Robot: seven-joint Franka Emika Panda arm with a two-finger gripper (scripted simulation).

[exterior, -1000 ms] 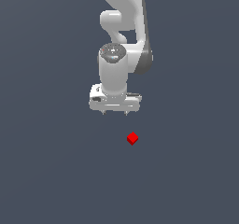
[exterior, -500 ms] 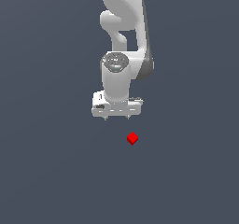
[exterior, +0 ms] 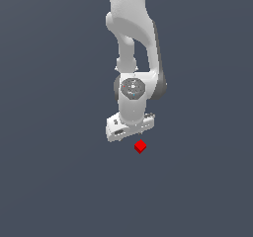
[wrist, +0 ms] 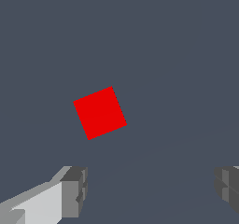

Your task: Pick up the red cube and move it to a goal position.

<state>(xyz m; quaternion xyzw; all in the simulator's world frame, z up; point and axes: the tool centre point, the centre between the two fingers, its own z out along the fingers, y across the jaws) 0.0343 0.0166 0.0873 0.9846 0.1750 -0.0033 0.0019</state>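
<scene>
The red cube (exterior: 140, 146) is tiny and lies on the dark grey floor, just below and slightly toward the exterior view's right of my white gripper (exterior: 133, 134). The gripper points down and hovers above the cube without touching it. In the wrist view the red cube (wrist: 100, 112) lies flat, ahead of and off-centre from the gap of my gripper (wrist: 151, 188). Its two grey fingertips (wrist: 74, 190) stand far apart with nothing between them, so it is open and empty.
Only plain dark grey floor (exterior: 54, 181) surrounds the cube. The white arm (exterior: 131, 28) rises above the gripper to the top of the exterior view. No goal marker shows.
The gripper has come down and slightly toward the exterior view's right, closer to the red cube, with its hand turned a little. The cube has not moved.
</scene>
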